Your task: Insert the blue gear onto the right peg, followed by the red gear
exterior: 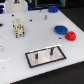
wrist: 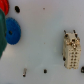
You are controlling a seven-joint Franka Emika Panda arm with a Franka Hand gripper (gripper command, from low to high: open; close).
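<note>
The blue gear [exterior: 60, 29] lies flat on the white table at the exterior view's right, and the smaller red gear [exterior: 71, 35] touches its near-right side. In the wrist view the blue gear [wrist: 12, 31] and a slice of the red gear [wrist: 2, 7] sit at the picture's edge. The black-bordered white plate [exterior: 46, 56] lies nearer the front. Its right peg [exterior: 51, 50] stands dark and upright, with a fainter pin [exterior: 37, 56] to its left. Both pegs are bare. A green gripper finger shows at the wrist view's left edge.
A beige block with pins [exterior: 19, 27] [wrist: 71, 50] stands at the exterior view's left. A small dark post [exterior: 46, 16] stands farther back. A blue item sits at the table's far edge. Something green [wrist: 1, 41] shows at the wrist view's edge.
</note>
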